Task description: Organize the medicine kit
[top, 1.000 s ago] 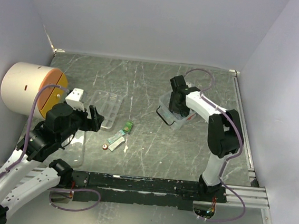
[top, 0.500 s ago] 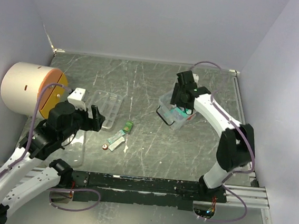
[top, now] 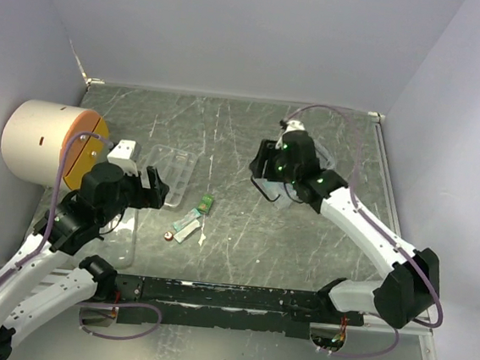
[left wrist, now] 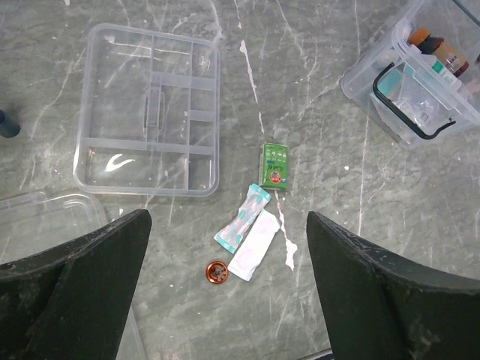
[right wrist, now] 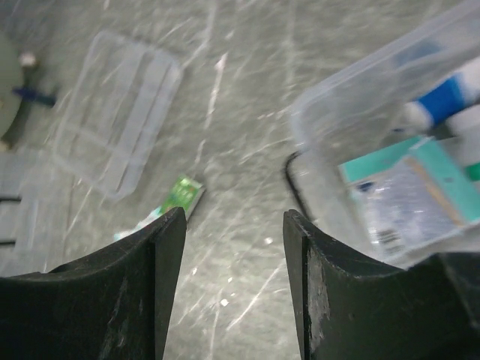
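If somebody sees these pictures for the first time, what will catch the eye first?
The big white-and-orange cylinder at the left edge of the table stands out first. Next comes the clear case with a black handle, holding bottles and packets, on the right half. Between it and the empty divided tray, a green packet and two sachets lie loose on the grey surface.
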Available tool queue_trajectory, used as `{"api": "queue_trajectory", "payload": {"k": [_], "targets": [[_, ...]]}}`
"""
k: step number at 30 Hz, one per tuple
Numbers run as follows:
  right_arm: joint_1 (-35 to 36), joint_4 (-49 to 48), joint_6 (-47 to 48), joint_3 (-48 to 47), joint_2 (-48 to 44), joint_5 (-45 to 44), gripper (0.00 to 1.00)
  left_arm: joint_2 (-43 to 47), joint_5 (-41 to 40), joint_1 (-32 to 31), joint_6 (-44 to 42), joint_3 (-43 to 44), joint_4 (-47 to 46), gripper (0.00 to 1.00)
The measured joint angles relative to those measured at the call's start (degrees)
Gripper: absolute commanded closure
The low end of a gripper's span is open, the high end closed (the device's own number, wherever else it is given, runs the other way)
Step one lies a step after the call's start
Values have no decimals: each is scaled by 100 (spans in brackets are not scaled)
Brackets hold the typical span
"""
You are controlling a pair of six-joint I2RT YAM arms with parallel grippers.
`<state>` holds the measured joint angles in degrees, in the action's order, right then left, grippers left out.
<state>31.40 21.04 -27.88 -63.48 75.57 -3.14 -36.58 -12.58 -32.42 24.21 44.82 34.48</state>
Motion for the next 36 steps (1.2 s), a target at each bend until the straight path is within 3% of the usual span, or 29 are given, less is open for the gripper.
{"api": "queue_trajectory", "payload": {"k": [10,14,17,25,31,36], "targets": [[1342,-933,-813,901,249,-22,47,-763,385,2,898,-286,-496,24],[1593,-1143,-1259,1187,496,-291,47,-1174,551,4,1102,-557,-713,21],[1716,-1228,-1526,1290,680,-505,48,-1473,645,4,1121,-612,-863,21],[1823,-1534,-1910,1585,776,-693,50,-3112,520,2,1012,-490,-1360,41],[1827,-1558,-1985,1585,815,-745,51,-4474,-11,4,881,33,-1515,48],[1834,-1558,-1993,1589,815,-765,51,-4931,-186,4,769,262,-1729,51]]}}
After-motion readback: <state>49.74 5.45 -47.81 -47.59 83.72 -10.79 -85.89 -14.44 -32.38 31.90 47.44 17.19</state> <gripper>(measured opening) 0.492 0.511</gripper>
